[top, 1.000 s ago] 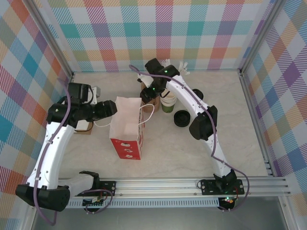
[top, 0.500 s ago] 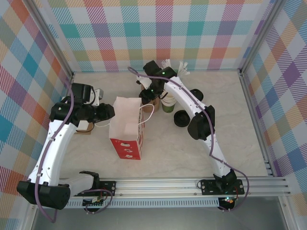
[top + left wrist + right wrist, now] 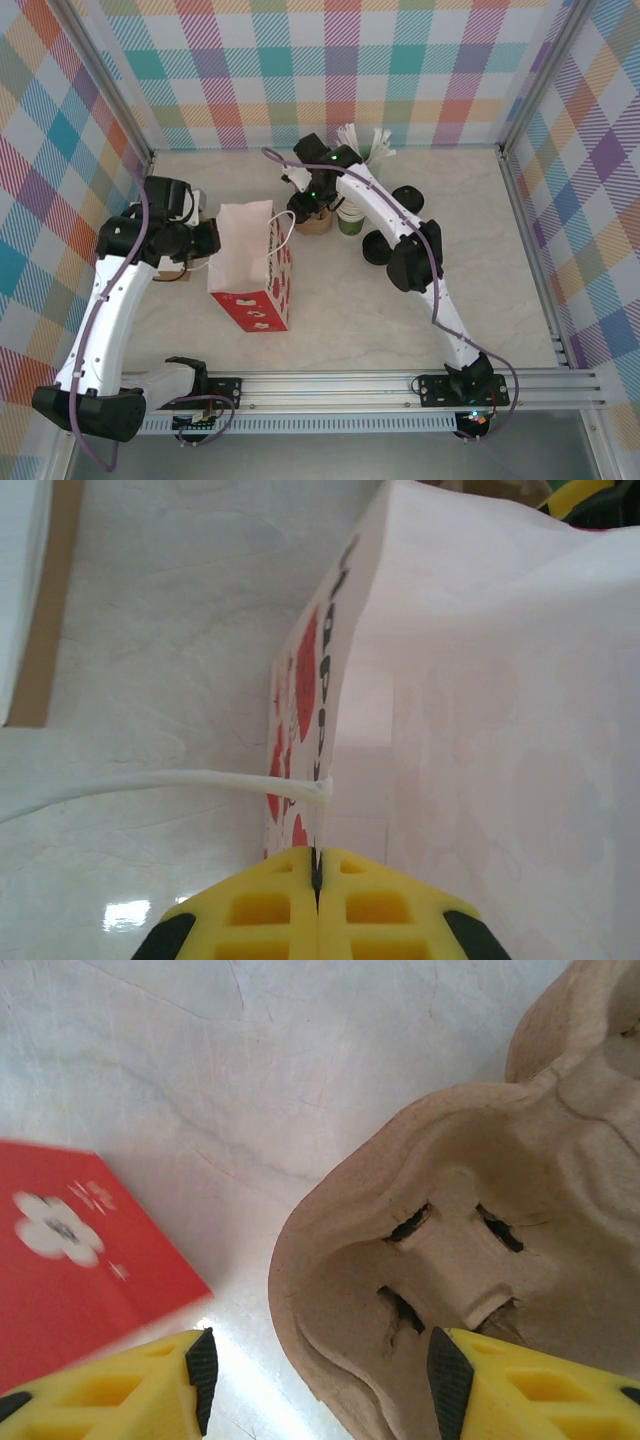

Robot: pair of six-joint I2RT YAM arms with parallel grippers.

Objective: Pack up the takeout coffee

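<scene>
A red and white paper bag (image 3: 248, 268) stands open left of centre. My left gripper (image 3: 207, 240) is shut on its left top edge; the left wrist view shows the paper edge (image 3: 318, 820) running into the closed yellow jaws of the left gripper (image 3: 316, 865), beside the white cord handle (image 3: 150, 783). My right gripper (image 3: 308, 200) hangs open over a brown pulp cup carrier (image 3: 316, 221); in the right wrist view, the right gripper (image 3: 320, 1370) straddles the rim of the carrier (image 3: 450, 1250). The takeout coffee is hidden from me.
Stacked lidless green cups (image 3: 352, 215) stand right of the carrier, and a pot of white stirrers (image 3: 362, 142) behind them. Round black lids lie at the right (image 3: 378, 247) and further back (image 3: 407, 197). A brown-edged white item (image 3: 176, 268) sits by the left arm.
My left gripper has shut on the bag's edge and drawn the bag leftward. The right gripper has shifted slightly lower above the carrier.
</scene>
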